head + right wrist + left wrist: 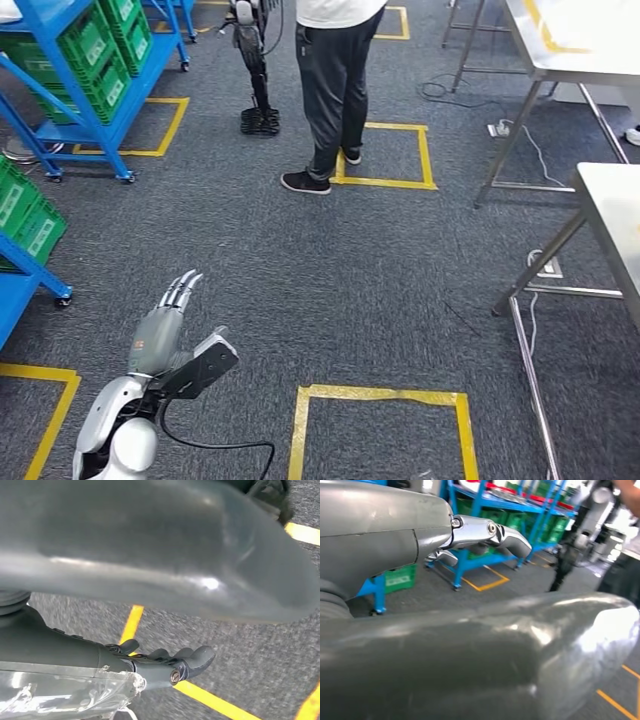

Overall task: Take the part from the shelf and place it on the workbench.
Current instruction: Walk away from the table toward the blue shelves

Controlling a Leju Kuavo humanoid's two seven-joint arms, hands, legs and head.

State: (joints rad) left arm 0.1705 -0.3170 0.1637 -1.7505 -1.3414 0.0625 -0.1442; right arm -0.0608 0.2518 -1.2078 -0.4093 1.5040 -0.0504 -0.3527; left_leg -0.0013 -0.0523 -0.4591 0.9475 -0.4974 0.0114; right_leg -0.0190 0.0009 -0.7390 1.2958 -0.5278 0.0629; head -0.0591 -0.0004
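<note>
Left robot hand is raised low on the left of the head view, over the grey carpet floor. Its fingers are straight, lying side by side and pointing forward, the thumb set off to one side, with nothing between them. The left wrist view confirms this: straight fingers and nothing in the palm. Right robot hand hangs above the carpet and a yellow tape line. Its fingers are extended and close together, with the thumb well apart from them. A crumpled sheet of clear plastic lies against the hand near the palm. Whether the hand holds it, or what it covers, cannot be told, so the state of this hand is left undecided. The part itself cannot be made out in any view. A blue shelf on castors stands at the far left, carrying tilted green bins whose contents are not visible. A second blue shelf with more green bins sits nearer at the left edge. Both are well apart from the left hand. Two steel tabletops stand on the right, one farther and one nearer. Neither is near either hand. A person in dark trousers stands ahead at a yellow floor square, with the leg of another robot just beside. A black cable trails from the left arm.
</note>
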